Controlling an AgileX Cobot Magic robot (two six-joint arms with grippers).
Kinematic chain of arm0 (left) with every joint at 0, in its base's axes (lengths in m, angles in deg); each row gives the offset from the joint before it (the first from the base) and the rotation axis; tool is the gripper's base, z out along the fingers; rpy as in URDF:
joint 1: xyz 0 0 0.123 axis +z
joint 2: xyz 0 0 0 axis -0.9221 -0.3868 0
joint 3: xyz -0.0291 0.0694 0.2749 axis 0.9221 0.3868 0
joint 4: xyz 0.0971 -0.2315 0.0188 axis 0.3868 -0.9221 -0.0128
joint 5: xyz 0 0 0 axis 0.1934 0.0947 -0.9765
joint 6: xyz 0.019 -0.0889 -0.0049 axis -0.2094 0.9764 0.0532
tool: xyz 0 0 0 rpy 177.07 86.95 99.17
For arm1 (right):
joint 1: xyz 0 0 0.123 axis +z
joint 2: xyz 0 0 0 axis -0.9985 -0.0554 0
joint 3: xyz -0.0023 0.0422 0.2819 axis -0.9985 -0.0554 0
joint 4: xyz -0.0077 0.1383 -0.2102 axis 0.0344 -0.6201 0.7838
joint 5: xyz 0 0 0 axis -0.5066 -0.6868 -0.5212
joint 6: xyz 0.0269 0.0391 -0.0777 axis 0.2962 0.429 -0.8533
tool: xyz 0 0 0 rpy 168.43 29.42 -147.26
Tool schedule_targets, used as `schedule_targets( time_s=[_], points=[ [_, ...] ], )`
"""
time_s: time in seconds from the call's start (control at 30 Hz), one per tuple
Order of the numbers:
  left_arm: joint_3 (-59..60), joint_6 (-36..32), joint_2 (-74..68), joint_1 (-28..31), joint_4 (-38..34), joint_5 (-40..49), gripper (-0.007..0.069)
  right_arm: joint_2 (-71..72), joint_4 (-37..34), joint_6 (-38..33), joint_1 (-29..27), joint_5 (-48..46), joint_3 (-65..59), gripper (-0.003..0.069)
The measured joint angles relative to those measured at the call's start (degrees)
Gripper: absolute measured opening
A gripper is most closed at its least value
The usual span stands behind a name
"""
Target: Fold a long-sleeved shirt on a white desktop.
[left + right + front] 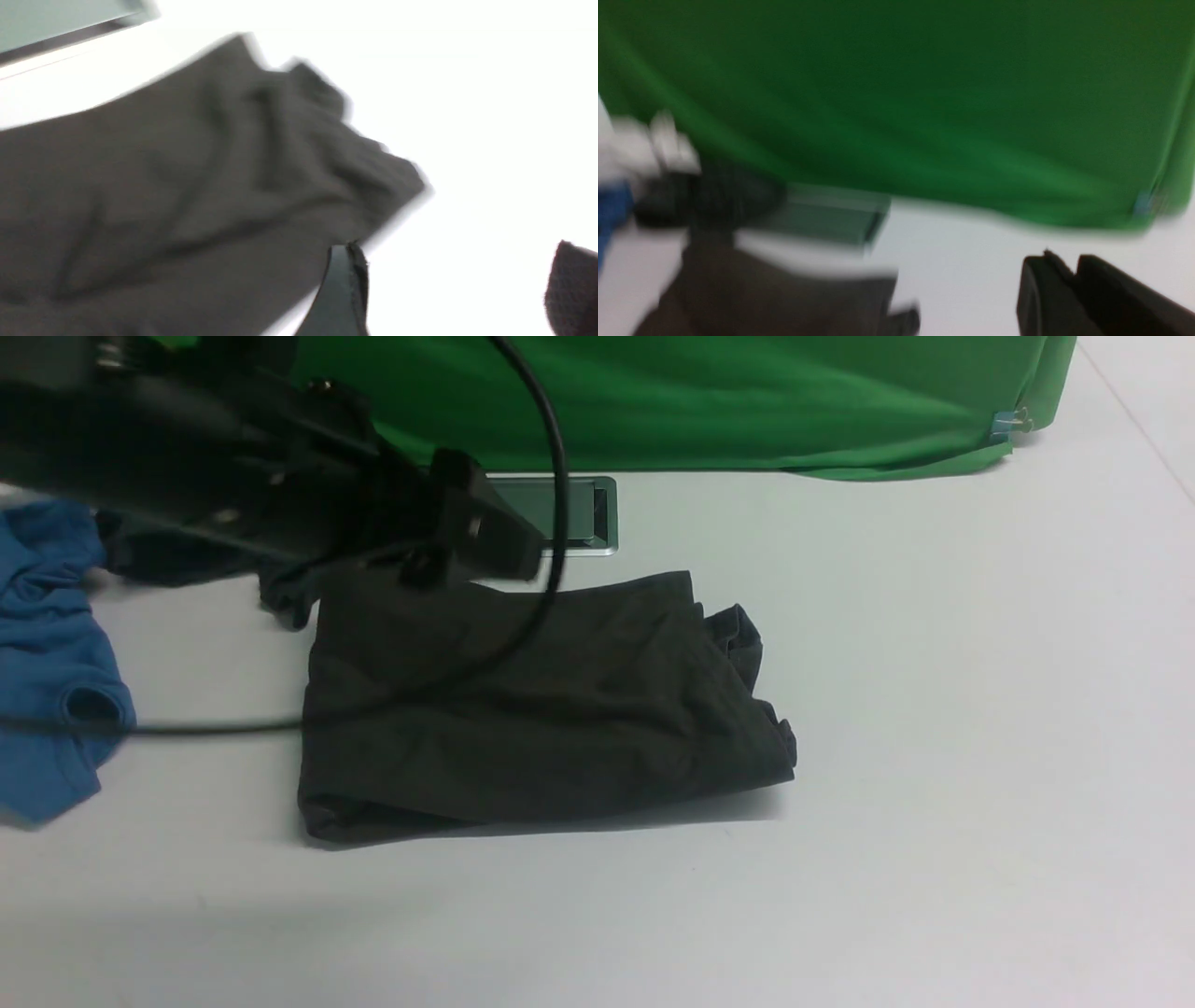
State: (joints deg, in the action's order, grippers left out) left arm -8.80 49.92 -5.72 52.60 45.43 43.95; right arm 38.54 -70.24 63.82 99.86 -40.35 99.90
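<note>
The long-sleeved shirt (541, 709) lies folded into a dark, roughly rectangular bundle in the middle of the white desktop (934, 709). No lettering shows on it. My left gripper (495, 537) hovers over the shirt's back left corner. In the left wrist view, my left gripper (455, 245) is open, with only bright table between its fingers and the blurred shirt (187, 186) beside them. My right arm is out of the front view. Its gripper (1069, 268) is shut on nothing above bare desktop, with the shirt (775, 298) off to one side.
A blue garment (47, 644) and a smaller charcoal garment (177, 560) lie at the left edge. The grey cable hatch (583, 513) sits behind the shirt, below the green backdrop (700, 401). A black cable (215, 728) trails across the shirt's left side.
</note>
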Motion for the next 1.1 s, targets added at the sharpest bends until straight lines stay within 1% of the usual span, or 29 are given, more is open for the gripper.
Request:
schedule_targets(
  time_s=[0.07, 0.13, 0.17, 0.23, 0.3, 0.33, 0.37, 0.43, 0.47, 0.53, 0.63, 0.67, 0.7, 0.77, 0.93, 1.1],
  points=[
    [0.6, 2.8, 4.2, -0.6, 3.4, 3.7, 0.0522, 8.6, 0.0, -0.5, 0.0, 3.3, -5.3, 0.0091],
    [2.3, 5.2, 8.2, -0.7, 5.6, 6.4, 0.0483, 14.3, 0.0, -0.9, 0.0, 5.1, -10.2, 0.0097],
    [4.0, 6.3, 11.0, -0.7, 6.3, 7.6, 0.0447, 17.4, 0.0, -1.2, 0.0, 6.1, -12.7, 0.0099],
    [8.2, 8.2, 16.9, -0.7, 6.9, 8.8, 0.0354, 22.4, 0.0, -1.4, 0.0, 7.1, -16.5, 0.0104],
    [13.2, 10.8, 23.2, -0.7, 6.6, 9.3, 0.0241, 26.3, 0.0, -1.5, 0.0, 7.2, -20.1, 0.0111],
    [14.3, 11.1, 24.5, -0.7, 6.6, 9.3, 0.0216, 26.9, 0.0, -1.5, 0.0, 7.2, -20.4, 0.0113],
    [18.2, 13.0, 29.1, -0.7, 6.1, 9.2, 0.0134, 28.6, 0.0, -1.5, 0.0, 7.4, -22.4, 0.0115],
    [23.5, 15.1, 36.1, -0.7, 5.2, 8.5, 0.0052, 29.9, 0.0, -1.5, 0.0, 7.5, -24.3, 0.0120],
    [24.0, 15.4, 36.8, -0.7, 5.2, 8.4, 0.0047, 30.0, 0.0, -1.5, 0.0, 7.5, -24.6, 0.0120],
    [28.2, 16.4, 44.5, -0.7, 4.6, 8.0, 0.0018, 30.1, 0.0, -1.5, 0.0, 7.5, -26.1, 0.0125],
    [31.0, 16.5, 54.8, -0.7, 4.5, 7.9, 0.0015, 30.1, 0.0, -1.5, 0.0, 7.5, -28.2, 0.0130],
    [31.0, 16.5, 55.4, -0.7, 4.5, 7.9, 0.0015, 30.1, 0.0, -1.5, 0.0, 7.5, -28.3, 0.0130],
    [31.3, 16.5, 60.0, -0.7, 4.5, 7.5, 0.0015, 30.2, 0.0, -1.5, 0.0, 7.3, -28.8, 0.0134],
    [31.4, 16.6, 64.6, -0.7, 4.4, 7.4, 0.0017, 30.2, 0.0, -1.6, 0.0, 7.3, -29.3, 0.0136],
    [31.4, 16.6, 70.6, -0.7, 4.4, 7.1, 0.0017, 30.2, 0.0, -1.6, 0.0, 7.2, -29.3, 0.0145],
    [31.4, 16.6, 71.6, -0.7, 4.4, 7.1, 0.0017, 30.2, 0.0, -1.6, 0.0, 7.2, -29.3, 0.0147]
  ],
)
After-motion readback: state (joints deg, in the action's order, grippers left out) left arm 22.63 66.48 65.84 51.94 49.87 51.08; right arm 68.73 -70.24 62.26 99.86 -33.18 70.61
